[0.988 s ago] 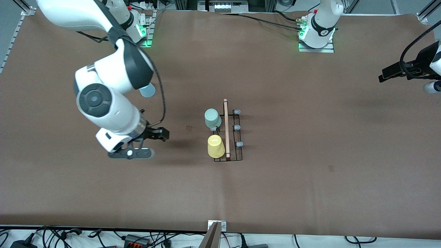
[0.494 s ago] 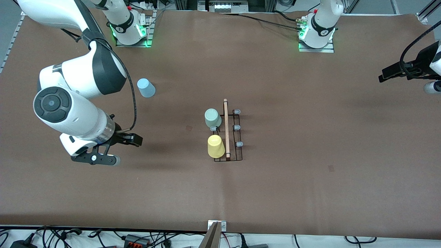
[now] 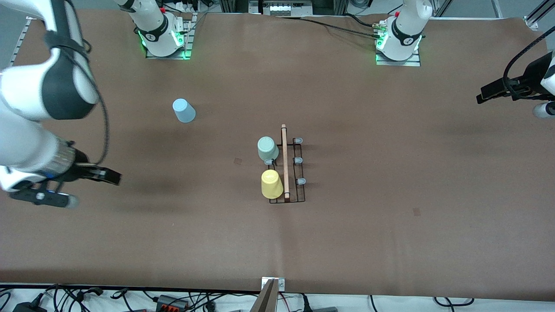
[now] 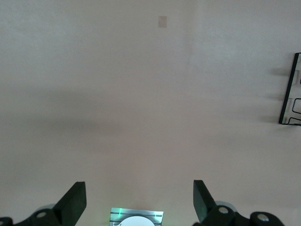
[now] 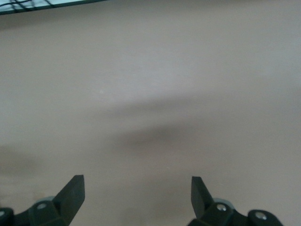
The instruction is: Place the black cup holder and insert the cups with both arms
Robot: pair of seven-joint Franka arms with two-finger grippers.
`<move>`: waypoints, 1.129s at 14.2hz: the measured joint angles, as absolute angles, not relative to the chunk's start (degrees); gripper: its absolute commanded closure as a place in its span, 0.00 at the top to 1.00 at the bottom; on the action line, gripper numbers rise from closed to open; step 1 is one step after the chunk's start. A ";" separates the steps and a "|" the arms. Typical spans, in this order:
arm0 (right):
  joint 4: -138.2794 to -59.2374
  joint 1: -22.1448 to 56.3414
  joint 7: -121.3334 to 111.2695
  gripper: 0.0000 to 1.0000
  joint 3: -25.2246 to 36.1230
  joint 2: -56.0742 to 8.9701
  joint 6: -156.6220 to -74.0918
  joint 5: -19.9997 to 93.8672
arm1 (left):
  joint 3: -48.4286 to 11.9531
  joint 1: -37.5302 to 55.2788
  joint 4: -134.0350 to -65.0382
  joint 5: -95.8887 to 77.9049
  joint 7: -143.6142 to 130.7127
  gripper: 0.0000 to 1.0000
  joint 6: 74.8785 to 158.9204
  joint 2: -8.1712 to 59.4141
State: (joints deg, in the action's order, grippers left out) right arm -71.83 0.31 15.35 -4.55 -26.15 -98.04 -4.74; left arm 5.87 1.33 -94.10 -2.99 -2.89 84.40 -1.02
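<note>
The black cup holder stands mid-table with two cups on it, mint cup and yellow cup, one blue cup apart; both empty, wide-open grippers, right gripper and left gripper, hover at opposite table ends.

Right pincer: two black fingers spread wide apart, nothing between them, only their tips and mounts in frame. Surface: plain brown covering, fills nearly the whole frame, bare under the pincer. Shadows: one soft dark patch on the surface ahead of the fingers; a fainter band above it; another dim patch at the frame's edge beside one finger. Surface edge: a thin dark line across one corner, with a pale strip and dark cables past it.
</note>
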 measured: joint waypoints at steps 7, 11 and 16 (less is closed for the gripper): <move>-73.65 -2.03 -1.95 1.00 1.82 -19.28 -91.04 -2.31 | 5.87 1.34 -94.09 -2.99 -2.89 1.00 84.41 -1.02; -75.71 -1.48 -2.32 1.00 2.17 -16.93 -90.24 -2.01 | 5.88 1.32 -94.09 -2.99 -2.89 1.00 84.41 -1.02; -87.68 -0.60 -2.25 1.00 2.16 -9.95 -98.23 -2.01 | 5.90 1.20 -94.07 -2.99 -2.89 1.00 84.41 -1.02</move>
